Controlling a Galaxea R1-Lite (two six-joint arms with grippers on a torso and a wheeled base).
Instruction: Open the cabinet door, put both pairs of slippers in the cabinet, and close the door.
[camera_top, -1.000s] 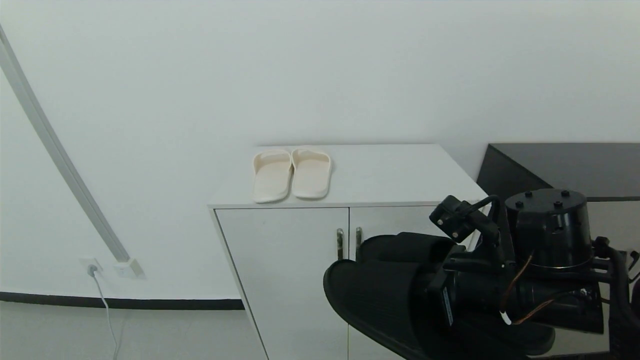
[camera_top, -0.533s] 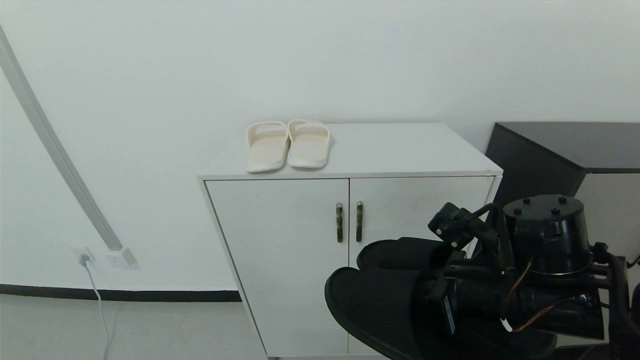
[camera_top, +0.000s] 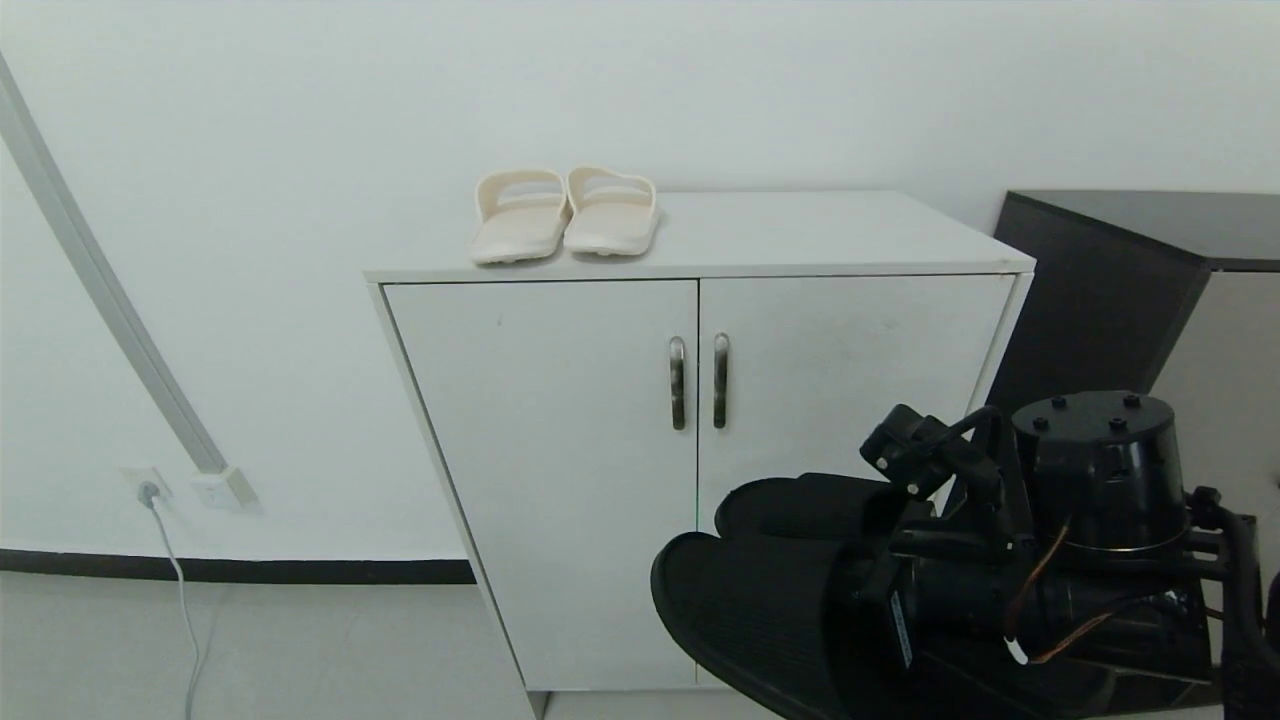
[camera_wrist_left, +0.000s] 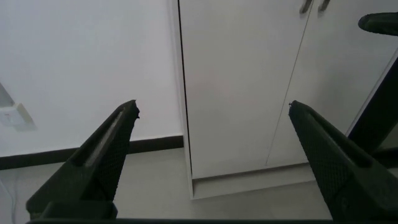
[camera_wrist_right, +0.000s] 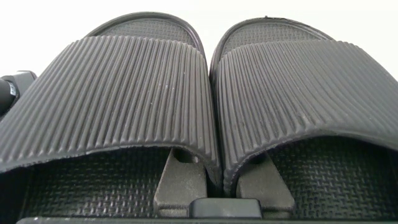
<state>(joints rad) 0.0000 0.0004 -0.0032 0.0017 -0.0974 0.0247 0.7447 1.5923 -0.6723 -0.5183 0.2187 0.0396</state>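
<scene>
Two-door white laminate cabinet (camera_top: 560, 450), both doors closed, paired metal bar handles (camera_top: 698, 382) at the centre seam. Cream open-toe foam slippers (camera_top: 565, 213) sit side by side on its top, left half. Right gripper (camera_wrist_right: 221, 186) clamps the ribbed black rubber slippers (camera_top: 760, 590) together, low before the right door. Left gripper (camera_wrist_left: 212, 107) spread wide, empty, facing the cabinet's lower left corner.
</scene>
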